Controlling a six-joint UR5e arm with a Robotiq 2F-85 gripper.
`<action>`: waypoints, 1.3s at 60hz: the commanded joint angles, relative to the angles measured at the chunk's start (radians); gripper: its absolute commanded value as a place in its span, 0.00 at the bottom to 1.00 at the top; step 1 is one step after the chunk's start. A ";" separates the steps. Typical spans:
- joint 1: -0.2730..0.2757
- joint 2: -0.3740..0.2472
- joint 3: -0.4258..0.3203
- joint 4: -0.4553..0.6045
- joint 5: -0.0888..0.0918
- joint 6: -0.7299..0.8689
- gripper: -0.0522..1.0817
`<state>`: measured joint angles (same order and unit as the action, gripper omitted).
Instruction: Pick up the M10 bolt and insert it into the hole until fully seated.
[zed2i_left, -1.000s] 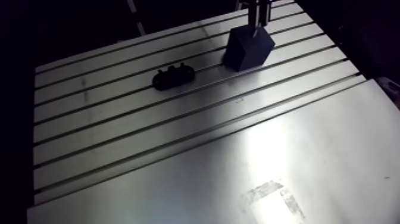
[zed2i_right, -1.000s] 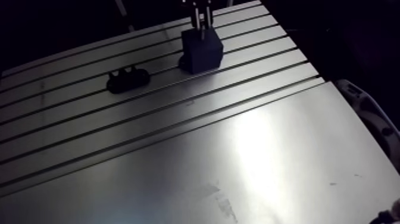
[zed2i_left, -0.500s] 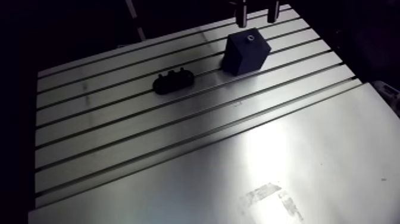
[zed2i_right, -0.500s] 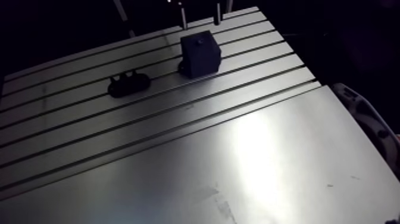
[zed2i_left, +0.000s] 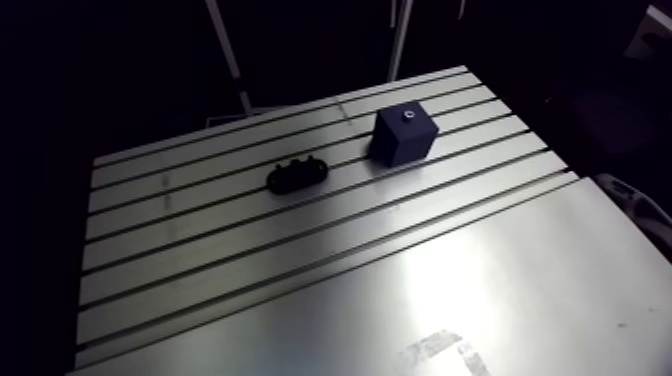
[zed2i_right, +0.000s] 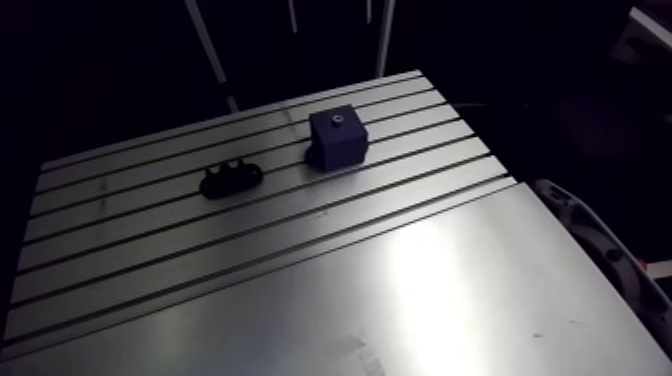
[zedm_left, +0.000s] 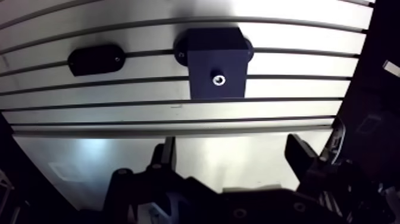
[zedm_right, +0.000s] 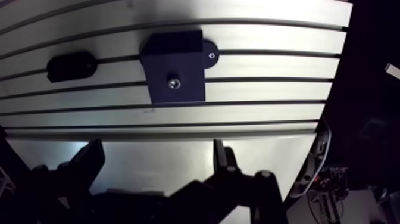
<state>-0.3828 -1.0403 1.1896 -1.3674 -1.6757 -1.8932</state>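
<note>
Tabletop: slotted aluminium table (zed2i_left: 200, 250), with a smooth plate on the near side and the grooved part beyond it, where both fixtures sit so they can be anchored in the slots.
Gripper: gripper (zedm_left: 229, 146) hangs high above the plate's edge, its two fingers spread wide with only bare metal showing between them; it holds nothing.
Holder: black oblong holder (zed2i_left: 297, 173) lies across a groove beside the block and well apart from the fingers. It has low bumps on top, and whether any of them is a bolt is too small to tell. It probably serves to present parts upright for picking.
Block: dark block (zedm_left: 205, 65) stands ahead of the gripper with screwed tabs at its base, likely so it cannot shift under a push from above.
Bolt: M10 bolt (zedm_left: 219, 79) shows as a short dark head with a bright ring at the hole in the block's top face, standing proud.
Stage: judging by the head on the block's top and the empty, raised fingers, the insertion looks finished and the arm is clear of the work.
</note>
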 joint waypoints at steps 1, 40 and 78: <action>0.055 -0.319 0.162 -0.192 0.053 0.025 0.05; 0.096 -0.382 0.102 0.030 0.132 0.049 0.05; 0.104 -0.353 0.103 0.026 0.078 0.049 0.05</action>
<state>-0.2812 -1.4112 1.2929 -1.3377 -1.5687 -1.8453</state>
